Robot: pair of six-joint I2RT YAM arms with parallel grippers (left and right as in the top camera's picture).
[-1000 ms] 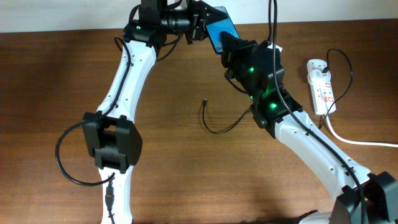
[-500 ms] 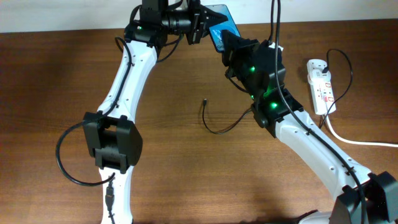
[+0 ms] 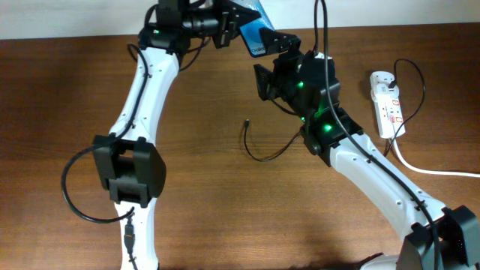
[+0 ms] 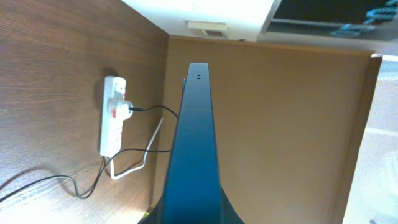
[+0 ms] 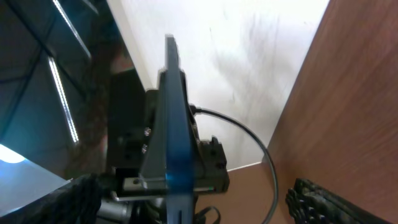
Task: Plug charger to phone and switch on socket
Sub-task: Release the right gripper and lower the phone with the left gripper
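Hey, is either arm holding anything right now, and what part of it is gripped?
The left end effector holds the phone by one end; the right end effector is open, holding nothing.

The overhead camera looks down at a slant on part of the table point(image 3: 210, 187), while both wrist cameras face the phone point(image 4: 196, 143) edge-on from close, the left one also sharing the socket point(image 4: 112, 121) with overhead.

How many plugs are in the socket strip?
1: the charger has its plug in the socket, near the strip's upper end in the left wrist view. The white cord is the strip's own.
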